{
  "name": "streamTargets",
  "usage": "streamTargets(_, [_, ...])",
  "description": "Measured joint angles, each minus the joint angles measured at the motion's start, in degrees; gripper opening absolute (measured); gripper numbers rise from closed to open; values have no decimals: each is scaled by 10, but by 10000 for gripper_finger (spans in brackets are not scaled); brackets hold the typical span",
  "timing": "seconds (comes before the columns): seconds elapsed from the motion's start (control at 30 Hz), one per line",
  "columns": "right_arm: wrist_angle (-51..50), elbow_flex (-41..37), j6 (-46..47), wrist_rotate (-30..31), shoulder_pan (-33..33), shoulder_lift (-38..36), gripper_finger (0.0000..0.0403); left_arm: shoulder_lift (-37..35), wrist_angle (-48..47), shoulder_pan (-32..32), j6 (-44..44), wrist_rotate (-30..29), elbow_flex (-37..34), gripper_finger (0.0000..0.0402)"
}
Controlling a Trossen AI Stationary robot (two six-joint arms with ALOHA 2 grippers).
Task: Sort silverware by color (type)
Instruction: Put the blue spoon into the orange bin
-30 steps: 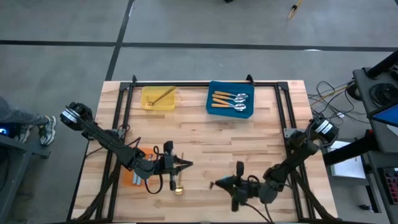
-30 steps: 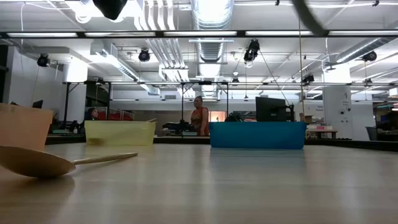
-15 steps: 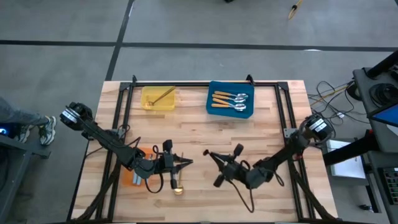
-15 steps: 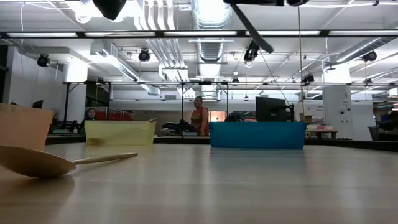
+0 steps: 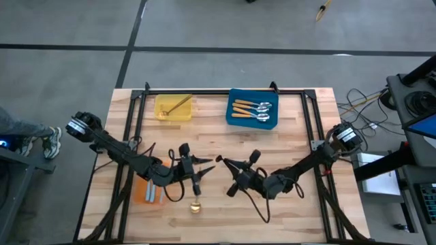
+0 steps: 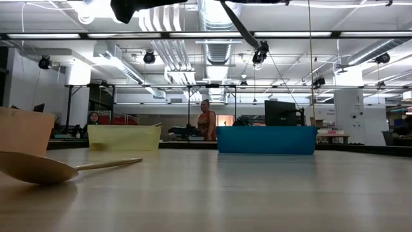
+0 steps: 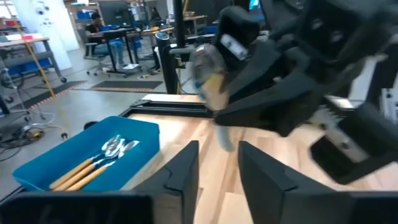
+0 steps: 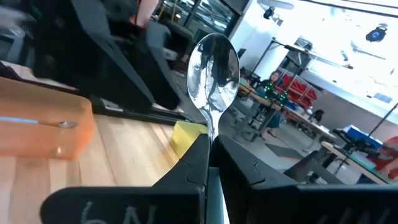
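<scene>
Judging by the layout, the sort was well advanced: three orange-handled spoons [image 5: 251, 109] lay in the blue tray [image 5: 235, 121], a gold spoon [image 5: 178, 103] in the yellow tray [image 5: 162, 114], and blue-handled spoons [image 8: 28, 121] in the orange tray [image 5: 139, 194], the blue and yellow trays well apart from the grippers and the orange one by the left gripper. The right gripper [image 5: 228, 178] had its fingers clamped narrow on a silver spoon [image 8: 213, 67] standing bowl-up between them, with the left gripper [image 5: 202, 171] opposite, its fingers [image 7: 184, 171] parted and empty. One gold spoon [image 5: 196, 206] remained loose on the table [image 5: 300, 129], just beside the left gripper, so it and the held spoon were left to place.
</scene>
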Motion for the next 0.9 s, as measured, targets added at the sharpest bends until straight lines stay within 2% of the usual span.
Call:
streamTargets(0.17, [0,7,-15,-5,-9,0,13,0,1,19,1,1,0,139])
streamTargets(0.33, [-8,7,-13,-6,-19,0,13,0,29,26,1,2,0,167])
streamTargets(0.77, [-19,8,-17,-38,-32,0,13,1,61,37,-12,17,0,166])
streamTargets(0.9, [-19,8,-18,-77,-37,0,13,1,64,45,-17,17,0,166])
